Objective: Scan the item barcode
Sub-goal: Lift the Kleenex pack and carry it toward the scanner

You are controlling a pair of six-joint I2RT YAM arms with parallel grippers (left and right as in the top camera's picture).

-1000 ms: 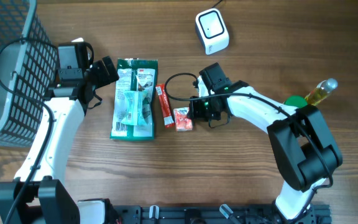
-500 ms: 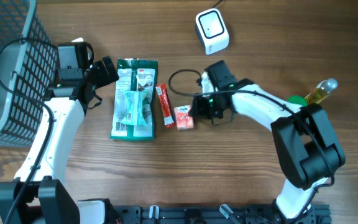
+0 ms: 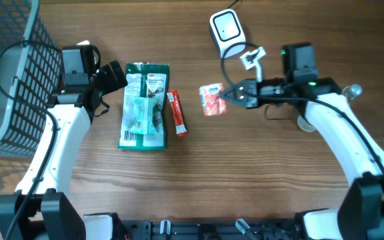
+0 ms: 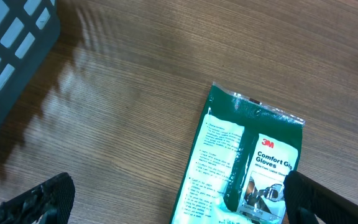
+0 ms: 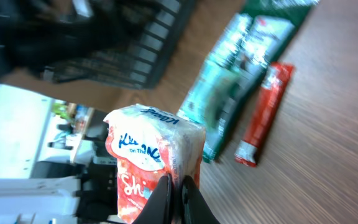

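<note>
The small red-and-white soft tissue packet (image 3: 212,100) sits pinched at its edge in the right claw (image 3: 227,95), whose jaws are clamped together on it. It is just on the robot's side of the white rounded-cube scanner (image 3: 227,32), near it but not touching. From the right wrist the packet appears raised off the wooden surface (image 3: 259,173), and its printing is blurred and only partly legible. The face turned toward the scanner cannot be made out, and no barcode shows in any view. Bare wood lies between packet and scanner, and a wide open stretch runs from the scanner toward the robot's base. To the left of the scanner and nearer the robot lie a red stick sachet (image 3: 177,113) and, touching or just beside it, a flat green glove packet (image 3: 144,105). Beyond these the left claw (image 3: 115,75) hangs with its jaws spread wide, holding nothing. Farthest left of the scanner, a dark mesh basket (image 3: 9,73) is cut off by the frame edge. A silver-topped thing (image 3: 355,89) to the scanner's right is mostly hidden behind the right arm.
</note>
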